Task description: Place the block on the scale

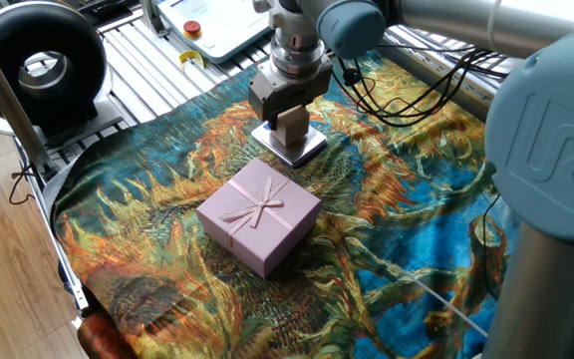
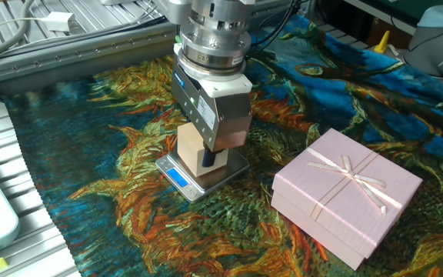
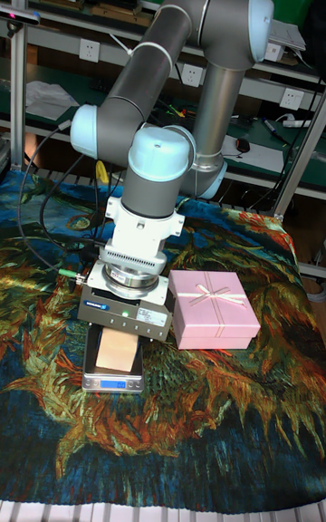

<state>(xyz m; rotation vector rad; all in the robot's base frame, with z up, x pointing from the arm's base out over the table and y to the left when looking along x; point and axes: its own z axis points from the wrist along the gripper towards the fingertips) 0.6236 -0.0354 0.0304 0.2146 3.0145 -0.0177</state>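
The block (image 2: 188, 145) is a small tan cube held upright between my gripper's (image 2: 204, 158) two dark fingers, directly over the scale (image 2: 235, 165), a thin silver slab with a blue display at its near corner. The block's underside sits at the scale's top face; whether it rests there or hovers I cannot tell. In one fixed view the block (image 1: 294, 128) shows below the gripper body, above the scale (image 1: 312, 150). The tall fixed view has the block (image 3: 118, 352) over the scale (image 3: 113, 383).
A pink-lilac gift box (image 2: 346, 192) with a bow stands on the patterned cloth just beside the scale, also in the tall fixed view as the gift box (image 3: 213, 309). A black round device (image 1: 38, 65) and a white panel (image 1: 212, 22) lie beyond the cloth's edge.
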